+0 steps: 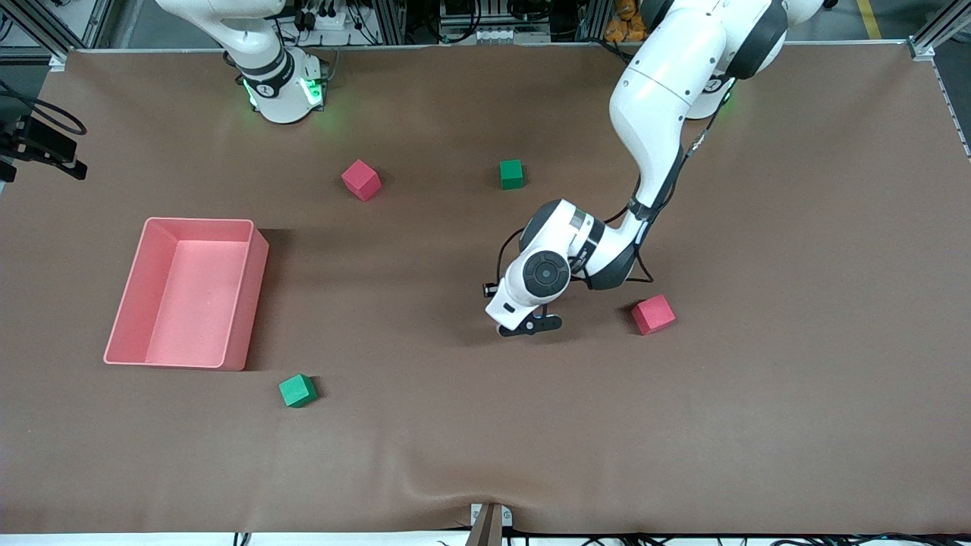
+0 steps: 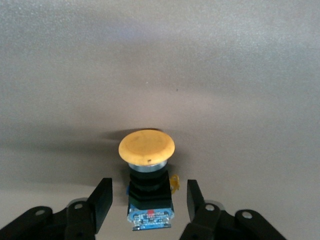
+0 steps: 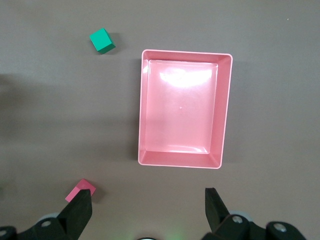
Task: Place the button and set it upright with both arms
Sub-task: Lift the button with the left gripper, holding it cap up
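Two red cubes [image 1: 361, 179] [image 1: 653, 314], two green [image 1: 511, 174] [image 1: 297, 390], one bin [image 1: 246, 296]; my left pincer [image 2: 148, 199] straddles one button [image 2: 147, 147], fingers apart; right pincer [image 3: 149, 207] apart.

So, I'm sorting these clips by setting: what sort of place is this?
Likely a robotics lab: two robot arms mounted at a brown-covered table, metal framing at its corners, foam cubes as props.

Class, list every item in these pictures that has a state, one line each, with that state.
Orange-capped push-button on black body: lying on its side, between the fingers, not gripped.
Left gripper: low at the table, open around the button.
Right gripper: open, empty, high up, off to the side of the tray.
Pink plastic tray: upright, empty.
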